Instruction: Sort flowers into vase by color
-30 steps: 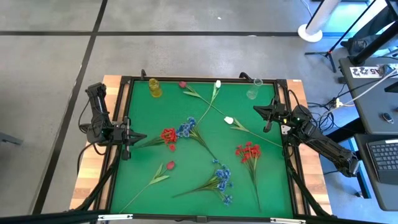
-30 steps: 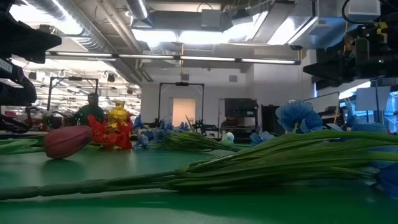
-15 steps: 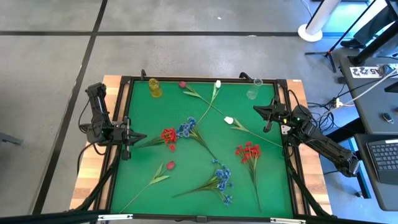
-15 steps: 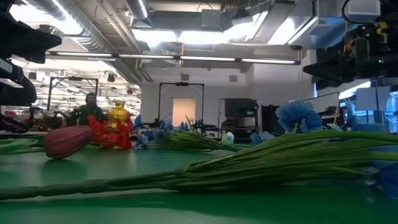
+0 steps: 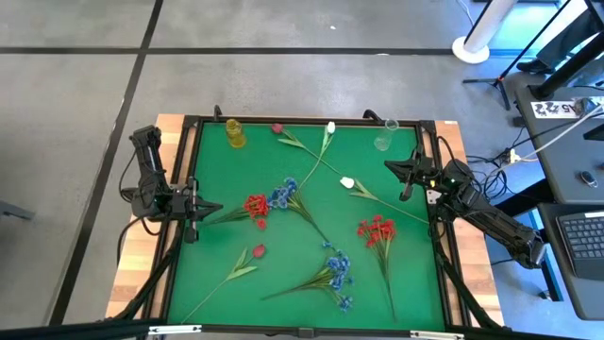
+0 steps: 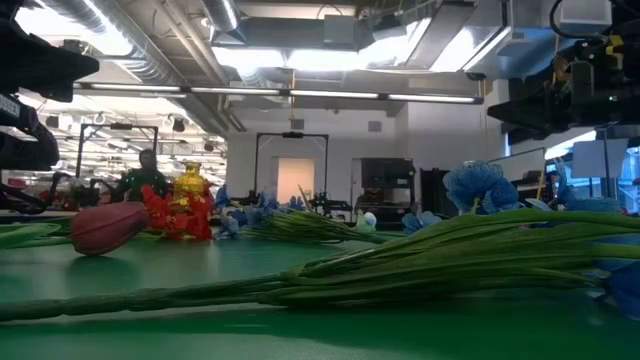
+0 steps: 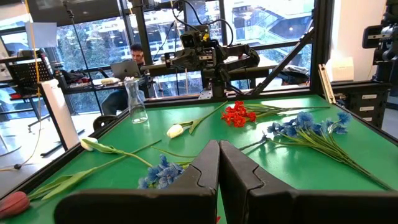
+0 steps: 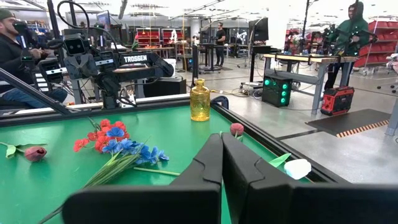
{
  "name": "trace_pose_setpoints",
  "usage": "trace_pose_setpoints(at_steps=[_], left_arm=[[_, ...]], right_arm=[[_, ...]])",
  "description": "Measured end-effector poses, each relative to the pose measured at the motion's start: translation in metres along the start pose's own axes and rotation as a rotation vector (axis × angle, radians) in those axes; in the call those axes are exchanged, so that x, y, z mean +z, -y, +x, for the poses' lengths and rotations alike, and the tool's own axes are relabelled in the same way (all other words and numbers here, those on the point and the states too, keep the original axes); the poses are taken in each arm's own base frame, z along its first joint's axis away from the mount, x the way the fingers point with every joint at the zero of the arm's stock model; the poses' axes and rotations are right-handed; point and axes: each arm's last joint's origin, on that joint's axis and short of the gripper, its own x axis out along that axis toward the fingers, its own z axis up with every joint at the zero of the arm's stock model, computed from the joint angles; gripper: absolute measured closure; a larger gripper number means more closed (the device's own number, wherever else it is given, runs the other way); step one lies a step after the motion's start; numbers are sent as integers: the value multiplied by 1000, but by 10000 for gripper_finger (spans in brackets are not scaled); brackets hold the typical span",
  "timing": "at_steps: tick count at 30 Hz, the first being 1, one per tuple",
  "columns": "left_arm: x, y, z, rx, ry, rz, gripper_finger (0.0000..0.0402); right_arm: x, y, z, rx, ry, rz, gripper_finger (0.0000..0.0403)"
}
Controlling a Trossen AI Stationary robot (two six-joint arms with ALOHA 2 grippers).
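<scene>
The flowers are being shown scattered over the green table [image 5: 226, 236], none of them in a vase. A red cluster [image 5: 256, 205] is lying left of centre against a blue cluster [image 5: 282, 195]; a second red cluster [image 5: 377, 229] is lying right of centre, and another blue cluster [image 5: 336, 268] is seen lower centre. A red-pink tulip bud [image 5: 258, 250] is lying lower left, a white tulip bud [image 5: 347, 182] near the middle. A yellow vase [image 5: 234, 133] and what is probably a clear vase [image 5: 383, 140] are standing at the top edge. The left gripper [image 5: 193, 210] is being held at the left edge, fingers pressed together on nothing. The right gripper [image 5: 408, 178] is being held at the right edge, likewise closed and empty.
</scene>
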Motion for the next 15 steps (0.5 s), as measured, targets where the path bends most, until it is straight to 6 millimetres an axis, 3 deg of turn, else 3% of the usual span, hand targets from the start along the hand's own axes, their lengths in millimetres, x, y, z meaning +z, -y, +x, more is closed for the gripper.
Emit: trace_pose_setpoints(at_steps=[3,8,15], left_arm=[[0,0,0,0,0,49,401],[0,0,0,0,0,296,401],[0,1,0,-25,8,341,401]], right_arm=[[0,0,0,0,0,0,402],[0,0,0,0,1,0,402],[0,0,0,0,0,0,402]])
